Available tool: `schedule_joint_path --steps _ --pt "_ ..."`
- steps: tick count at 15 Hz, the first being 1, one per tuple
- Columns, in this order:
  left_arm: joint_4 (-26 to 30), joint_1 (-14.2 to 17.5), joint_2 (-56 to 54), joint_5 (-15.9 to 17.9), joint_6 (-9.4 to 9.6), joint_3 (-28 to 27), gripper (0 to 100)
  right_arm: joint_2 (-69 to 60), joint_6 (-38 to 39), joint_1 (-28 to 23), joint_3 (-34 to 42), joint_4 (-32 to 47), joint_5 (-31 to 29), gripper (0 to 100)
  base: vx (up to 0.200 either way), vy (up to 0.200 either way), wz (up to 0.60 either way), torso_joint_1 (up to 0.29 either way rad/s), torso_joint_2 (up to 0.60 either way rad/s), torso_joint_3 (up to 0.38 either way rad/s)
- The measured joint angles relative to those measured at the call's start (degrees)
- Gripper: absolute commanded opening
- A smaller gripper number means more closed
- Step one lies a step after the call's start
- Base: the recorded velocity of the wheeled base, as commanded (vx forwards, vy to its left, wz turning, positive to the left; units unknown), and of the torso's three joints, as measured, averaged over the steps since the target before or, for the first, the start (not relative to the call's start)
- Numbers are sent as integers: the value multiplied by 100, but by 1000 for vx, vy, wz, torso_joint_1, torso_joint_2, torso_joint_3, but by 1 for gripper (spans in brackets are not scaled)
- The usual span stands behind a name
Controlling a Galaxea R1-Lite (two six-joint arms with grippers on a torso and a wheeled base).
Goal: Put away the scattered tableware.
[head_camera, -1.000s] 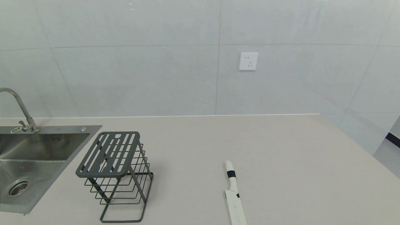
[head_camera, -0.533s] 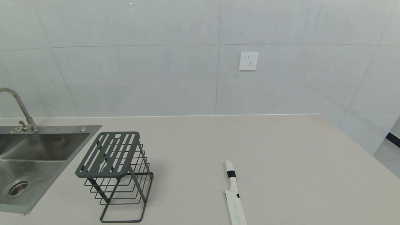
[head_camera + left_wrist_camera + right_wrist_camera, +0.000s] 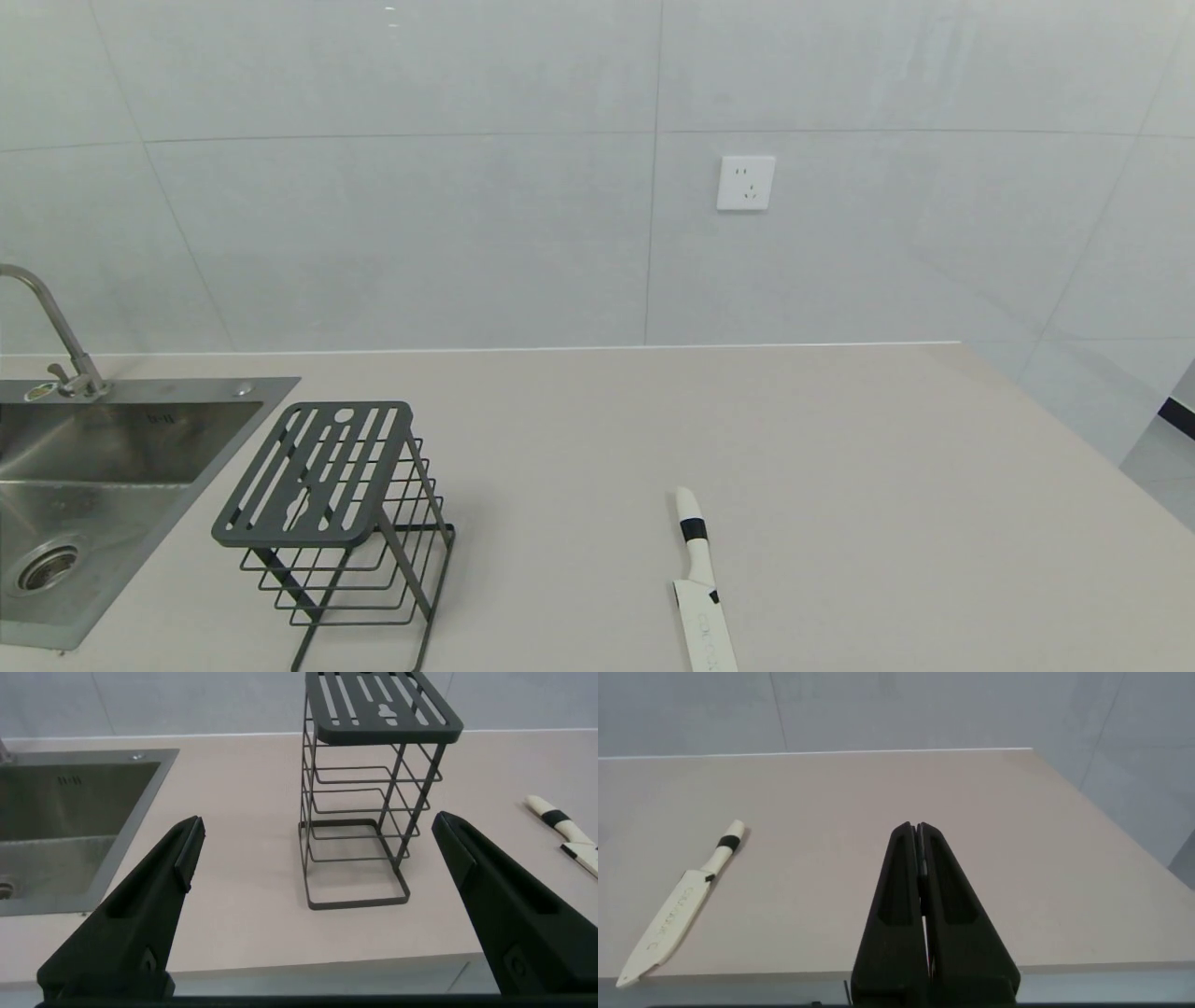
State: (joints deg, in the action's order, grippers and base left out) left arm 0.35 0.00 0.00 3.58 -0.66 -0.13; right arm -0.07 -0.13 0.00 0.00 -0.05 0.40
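A white knife (image 3: 700,588) with a black band on its handle lies on the beige counter (image 3: 840,467), blade toward the front edge; I see the knife (image 3: 682,901) in the right wrist view and its handle (image 3: 561,826) in the left wrist view. A dark wire knife rack (image 3: 327,523) with a slotted top stands beside the sink; the rack (image 3: 369,784) is ahead of my left gripper (image 3: 313,873), which is open and wide, short of the counter's front edge. My right gripper (image 3: 921,873) is shut and empty, over the front edge to the right of the knife.
A steel sink (image 3: 84,485) with a faucet (image 3: 56,327) is set into the counter at the left. A tiled wall with a white socket (image 3: 745,183) rises behind. The counter ends at the right (image 3: 1074,448).
The whole head view has shifted slightly, so the camera moved. The knife and rack have not moved on the counter.
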Motion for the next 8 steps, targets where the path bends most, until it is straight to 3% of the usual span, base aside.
schedule_joint_path --steps 2,8 --pt "-6 0 0 -91 -161 0 100 0 4 0 0 0 2 0 0 0 0 0 0 0" --pt "-11 0 0 -121 -161 0 100 18 -388 0 -46 -44 169 0 0 0 0 0 0 0"
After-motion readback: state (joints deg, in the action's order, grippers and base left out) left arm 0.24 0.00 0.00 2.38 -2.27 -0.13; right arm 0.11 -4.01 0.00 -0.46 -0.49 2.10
